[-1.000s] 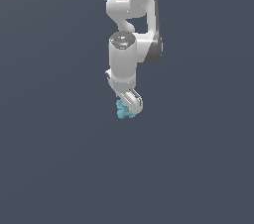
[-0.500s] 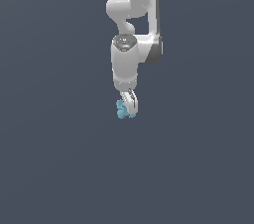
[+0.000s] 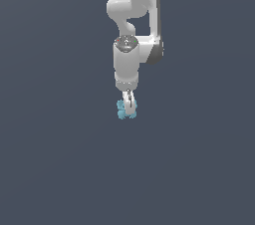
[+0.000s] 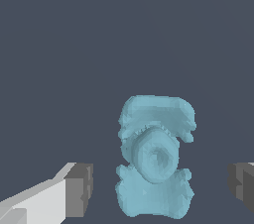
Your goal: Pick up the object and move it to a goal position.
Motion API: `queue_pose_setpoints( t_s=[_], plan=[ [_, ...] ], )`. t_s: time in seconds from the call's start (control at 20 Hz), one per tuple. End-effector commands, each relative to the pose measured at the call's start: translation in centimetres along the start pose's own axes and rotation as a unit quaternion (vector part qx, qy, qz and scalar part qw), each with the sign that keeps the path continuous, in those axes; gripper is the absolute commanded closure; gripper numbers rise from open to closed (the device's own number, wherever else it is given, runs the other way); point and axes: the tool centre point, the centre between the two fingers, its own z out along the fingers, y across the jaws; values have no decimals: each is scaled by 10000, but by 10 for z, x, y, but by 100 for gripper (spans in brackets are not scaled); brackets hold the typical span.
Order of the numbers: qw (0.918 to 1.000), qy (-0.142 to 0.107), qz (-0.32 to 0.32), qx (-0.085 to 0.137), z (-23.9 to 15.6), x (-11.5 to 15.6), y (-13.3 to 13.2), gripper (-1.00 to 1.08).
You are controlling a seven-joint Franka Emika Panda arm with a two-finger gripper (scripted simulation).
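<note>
The object [image 3: 121, 110] is a small light-blue lumpy thing with rounded knobs, lying on the dark grey floor. In the wrist view the object [image 4: 156, 161] sits between my two fingers, with a clear gap on each side. My gripper [image 3: 129, 108] points straight down over it and is open; in the wrist view the gripper [image 4: 161, 191] straddles the object, with one grey pad [image 4: 79, 191] on one side and the other pad [image 4: 242, 188] on the opposite side. In the exterior view the fingers are edge-on and hide part of the object.
The white arm [image 3: 134, 30] comes down from the top of the exterior view. All around is plain dark grey floor [image 3: 60, 159]. No goal marker shows.
The hand has straightened from a tilt to vertical and turned about its axis, so the fingers now show edge-on. The object has stayed in place under the gripper.
</note>
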Motion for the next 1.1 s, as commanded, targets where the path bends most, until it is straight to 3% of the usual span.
queue_pose_setpoints(
  t_s=[0.0,0.5,1.05],
  plan=[
    [9999,-1,141,-6,1,-1,2,-92],
    [9997,-2,244,-12,5,-1,3,-92],
    [9997,1,264,-13,48,-1,4,-92]
  ],
)
